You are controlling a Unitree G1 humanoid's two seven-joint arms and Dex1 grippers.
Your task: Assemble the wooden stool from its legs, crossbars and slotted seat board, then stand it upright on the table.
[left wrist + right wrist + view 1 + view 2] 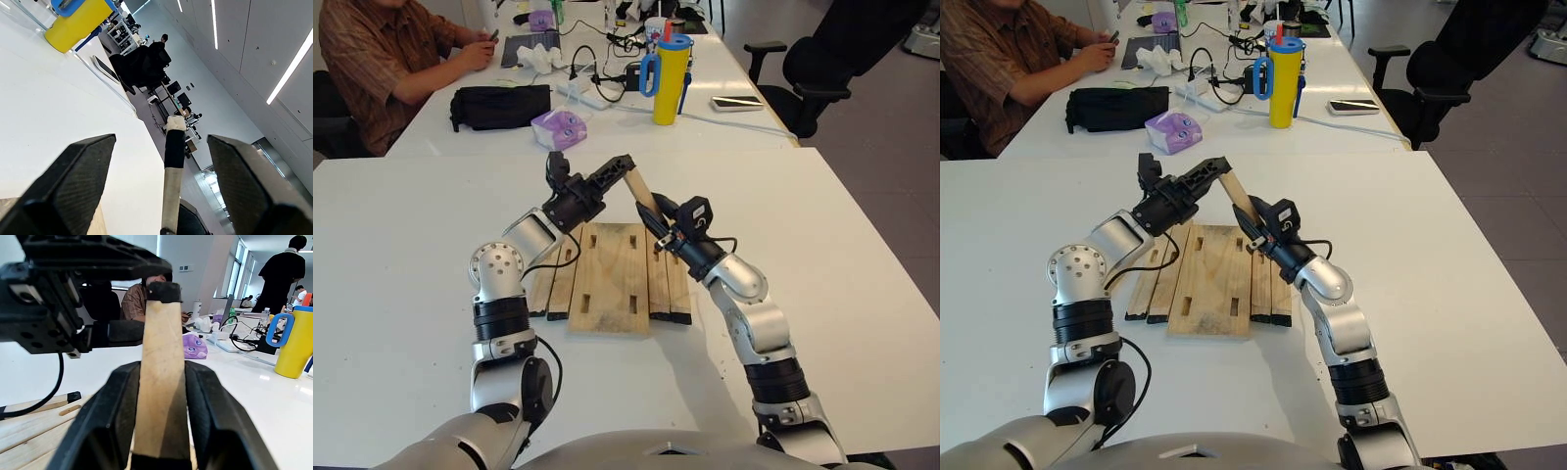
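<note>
The white surface (401, 245) carries the slotted seat board (612, 284), lying flat with loose wooden bars (558, 294) beside it. Above it, the left pincer (624, 164) gapes wide around the top of a tilted leg (640, 191) — the right pincer (662, 223) clamps its lower part.

The left arm (533, 233) and right arm (751, 305) have rounded silver-grey shells joined by black ribbed cylinders. A round silver joint cap (496, 266), left of centre, carries a ring of small dark holes. Thin black cables (557, 370) loop alongside. The left gripper (625, 164) and right gripper (658, 217) are matte black with broad wedge-shaped fingers (73, 186).
</note>
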